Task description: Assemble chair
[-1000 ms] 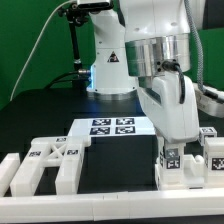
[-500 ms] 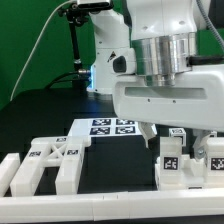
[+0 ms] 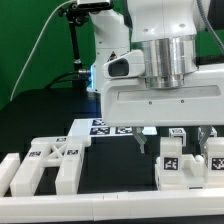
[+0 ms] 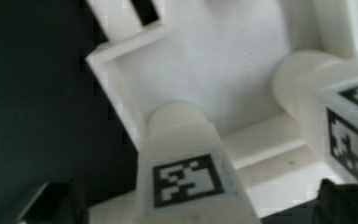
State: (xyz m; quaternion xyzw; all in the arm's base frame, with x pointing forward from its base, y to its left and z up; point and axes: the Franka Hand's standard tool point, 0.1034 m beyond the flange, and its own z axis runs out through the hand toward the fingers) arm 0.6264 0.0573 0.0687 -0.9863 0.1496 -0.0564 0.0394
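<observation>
The gripper (image 3: 177,140) hangs over the white tagged chair blocks (image 3: 172,166) on the exterior view's right. Its fingers (image 3: 141,141) are wide apart and hold nothing.

On the black bench (image 3: 40,125), the thin flat white marker board (image 3: 100,127) lies at the centre of the exterior view. It sits just before the white robot arm base (image 3: 108,60) at twelve o'clock. The chunky white plastic chair slabs (image 3: 50,160) lie together at eight o'clock. Two upright white tagged chair blocks (image 3: 170,160) stand side by side at four o'clock. The long white border rail (image 3: 110,203) runs across six o'clock, before all the parts. The claw (image 3: 178,140) hangs over the blocks at three o'clock.
</observation>
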